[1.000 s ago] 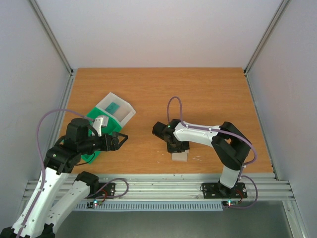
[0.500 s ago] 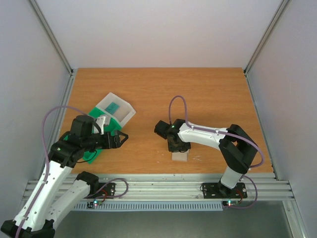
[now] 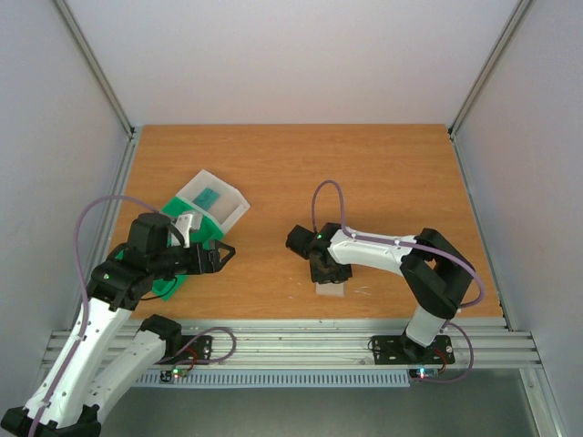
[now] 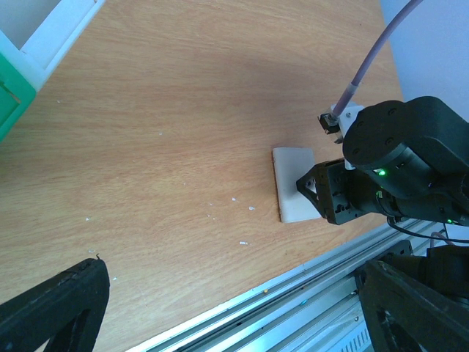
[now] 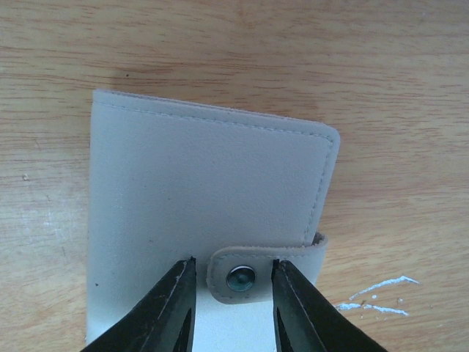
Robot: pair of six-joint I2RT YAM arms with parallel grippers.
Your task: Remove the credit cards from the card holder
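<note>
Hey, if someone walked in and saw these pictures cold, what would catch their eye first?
Most striking is the pale card holder, lying closed on the wooden table near its front edge, with the right hand open astride its snap tab. Off to the left are a bright green tray and a clear box holding a teal card, with the open left hand hovering beside them.

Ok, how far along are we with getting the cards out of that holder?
Done: maybe one, a teal piece lies in the clear box. The card holder lies closed on the table, snap tab fastened. In hand: the right gripper, open, straddles the tab; the left gripper hovers open. Left: unsnap, open, pull out the cards.
</note>
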